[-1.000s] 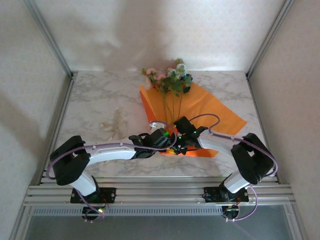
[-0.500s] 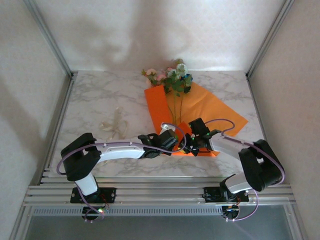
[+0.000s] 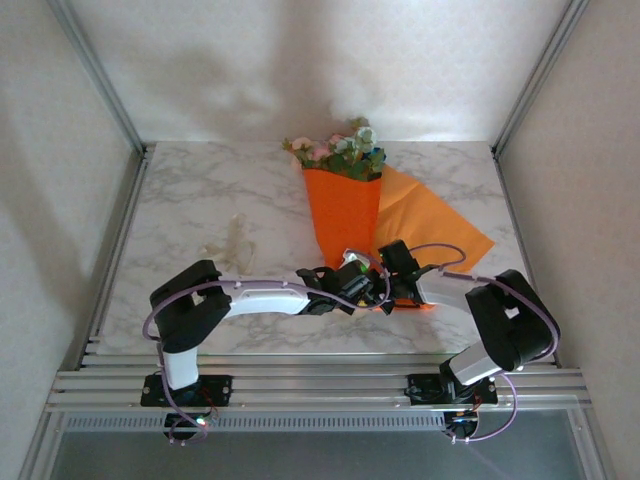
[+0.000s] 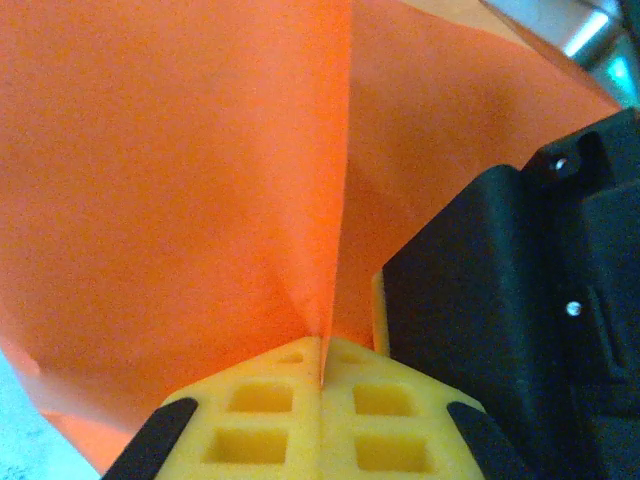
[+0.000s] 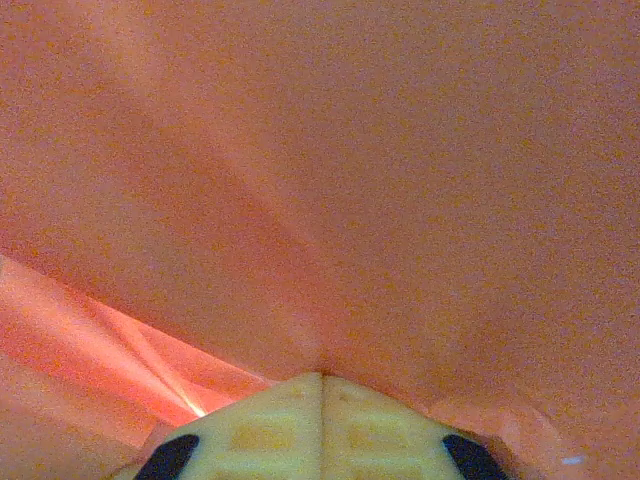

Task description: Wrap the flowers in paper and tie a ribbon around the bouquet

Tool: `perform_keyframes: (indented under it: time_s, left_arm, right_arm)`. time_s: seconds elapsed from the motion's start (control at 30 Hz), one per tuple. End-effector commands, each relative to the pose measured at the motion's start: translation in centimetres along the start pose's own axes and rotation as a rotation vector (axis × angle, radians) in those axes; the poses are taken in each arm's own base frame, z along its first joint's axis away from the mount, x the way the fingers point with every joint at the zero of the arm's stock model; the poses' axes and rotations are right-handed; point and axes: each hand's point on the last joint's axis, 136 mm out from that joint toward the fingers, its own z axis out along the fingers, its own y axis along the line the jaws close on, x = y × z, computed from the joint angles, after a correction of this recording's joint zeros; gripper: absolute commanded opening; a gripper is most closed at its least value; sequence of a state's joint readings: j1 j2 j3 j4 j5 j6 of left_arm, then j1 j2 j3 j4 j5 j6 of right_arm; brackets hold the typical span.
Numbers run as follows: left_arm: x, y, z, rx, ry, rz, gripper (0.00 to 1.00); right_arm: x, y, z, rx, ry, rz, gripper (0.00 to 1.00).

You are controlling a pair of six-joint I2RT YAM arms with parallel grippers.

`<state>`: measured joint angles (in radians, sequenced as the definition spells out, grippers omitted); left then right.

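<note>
the paper [image 4: 180,150], glossy bright orange, is pinched at a folded edge between the closed yellow waffle-moulded pads of the left gripper [image 4: 322,372]; a sharp crease runs straight ahead from that seam. the right gripper [image 5: 322,388], just to its right, clamps the same smooth sheet. ahead of both jaws the sheet widens into a cone, with the flowers [image 3: 338,150] at its far mouth. the ribbon [image 3: 230,250] lies crumpled on the marble table [image 3: 200,190], well left of the jaws.
</note>
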<state>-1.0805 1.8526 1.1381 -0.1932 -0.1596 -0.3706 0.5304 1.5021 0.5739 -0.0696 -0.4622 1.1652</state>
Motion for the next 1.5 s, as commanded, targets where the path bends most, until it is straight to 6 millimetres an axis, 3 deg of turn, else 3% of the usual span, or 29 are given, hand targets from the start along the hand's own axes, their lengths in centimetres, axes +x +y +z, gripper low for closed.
perform_keyframes:
  time_s: [0.0, 0.17, 0.4, 0.63, 0.73, 1.13, 1.37, 1.47]
  left_arm:
    - [0.3, -2.1, 0.6, 0.074, 0.018, 0.04, 0.0]
    - [0.3, -2.3, 1.0, 0.077, 0.021, 0.044, 0.0]
    - [0.5, -2.5, 1.3, 0.085, 0.032, 0.048, 0.0]
    - [0.0, -2.9, 1.4, 0.097, 0.025, 0.047, 0.0]
    - [-0.2, -3.2, 1.3, 0.108, 0.024, 0.044, 0.0]
    - [-0.7, -4.5, 0.3, 0.193, -0.003, 0.064, 0.0]
    - [2.0, -4.5, 2.5, 0.186, 0.084, 0.077, 0.0]
    - [2.6, -4.3, 3.2, 0.17, 0.103, 0.077, 0.0]
  right_arm:
    - [-0.5, -1.3, -1.2, 0.065, -0.049, 0.01, 0.11]
    - [-0.9, -0.1, -4.0, 0.082, -0.092, -0.032, 0.22]
    - [-2.3, -0.1, -7.0, 0.043, -0.155, -0.002, 0.22]
    - [-2.4, -2.1, -4.8, 0.054, -0.1, 0.046, 0.02]
    - [-2.9, -3.1, -3.6, 0.063, -0.092, 0.065, 0.0]
    - [-3.0, -4.9, -2.0, 0.115, -0.061, 0.086, 0.0]
    - [-3.1, -4.3, -2.8, 0.11, -0.074, 0.068, 0.01]
    - [-3.3, -3.5, -3.9, 0.114, -0.1, 0.042, 0.08]
